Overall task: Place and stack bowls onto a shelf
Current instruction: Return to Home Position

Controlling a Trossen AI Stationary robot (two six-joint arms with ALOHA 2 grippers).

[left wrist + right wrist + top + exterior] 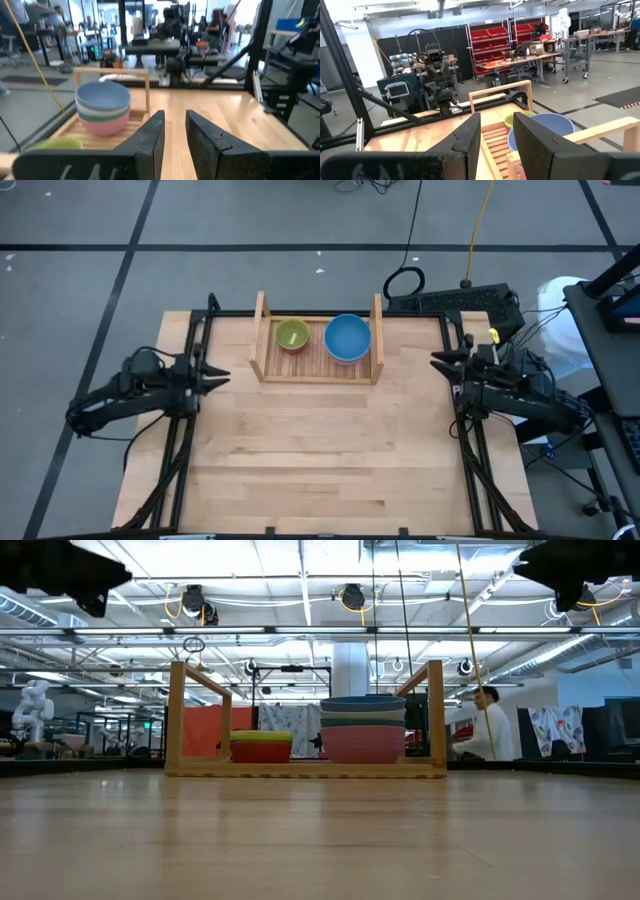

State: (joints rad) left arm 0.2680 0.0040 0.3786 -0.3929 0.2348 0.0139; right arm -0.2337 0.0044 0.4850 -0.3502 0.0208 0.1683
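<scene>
The shelf (312, 366) stands at the table's far middle, with its slatted base on the tabletop. Two bowl stacks rest on the base. The left stack (292, 335) has a light green bowl on top, with yellow and red below (261, 746). The right stack (348, 337) is taller, with blue on top and pink at the bottom (362, 730). My left gripper (222, 377) hovers open at the table's left edge, fingers toward the shelf (175, 135). My right gripper (437, 361) hovers open at the right edge (497, 135). Both are empty.
Bare light-wood tabletop (320, 450) spreads in front of the shelf. Black frame rails run along both table sides (180, 450). A keyboard (455, 302) and cables lie beyond the far right corner. A person (487, 725) stands in the room behind the table.
</scene>
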